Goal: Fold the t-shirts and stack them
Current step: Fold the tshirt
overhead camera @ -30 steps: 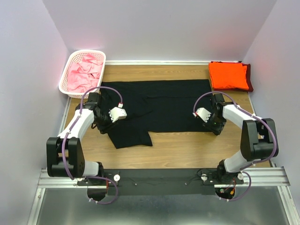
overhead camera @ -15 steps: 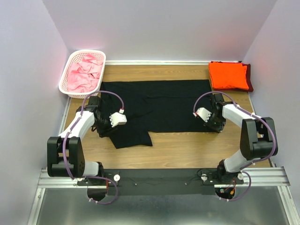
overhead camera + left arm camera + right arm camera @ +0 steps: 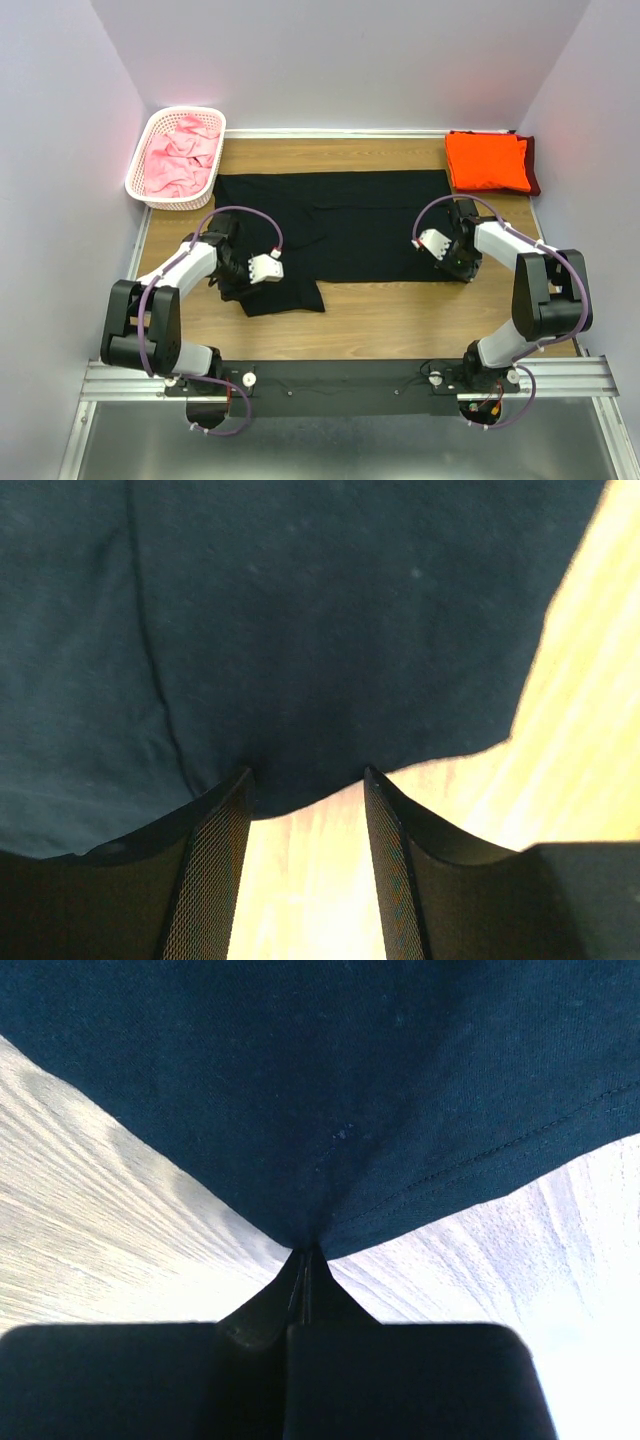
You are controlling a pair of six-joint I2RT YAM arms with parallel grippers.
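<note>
A black t-shirt point(image 3: 340, 215) lies spread flat across the middle of the table, one sleeve sticking out toward the front left. My left gripper point(image 3: 240, 283) is open at that sleeve's near edge; in the left wrist view the fingers point(image 3: 215, 865) straddle bare wood with the black cloth point(image 3: 300, 630) just ahead of the tips. My right gripper point(image 3: 462, 268) is shut on the shirt's front right corner point(image 3: 330, 1210), seen pinched in the right wrist view. A folded orange shirt point(image 3: 487, 160) lies on a dark maroon one point(image 3: 533, 170) at the back right. Pink shirts point(image 3: 180, 155) fill the basket.
The white lattice basket point(image 3: 137, 165) stands at the back left corner. Purple walls close in the table on the left, back and right. Bare wood point(image 3: 400, 310) lies in front of the black shirt.
My left gripper has moved right and toward the front, along the sleeve to its near edge. The right gripper has stayed on the shirt corner.
</note>
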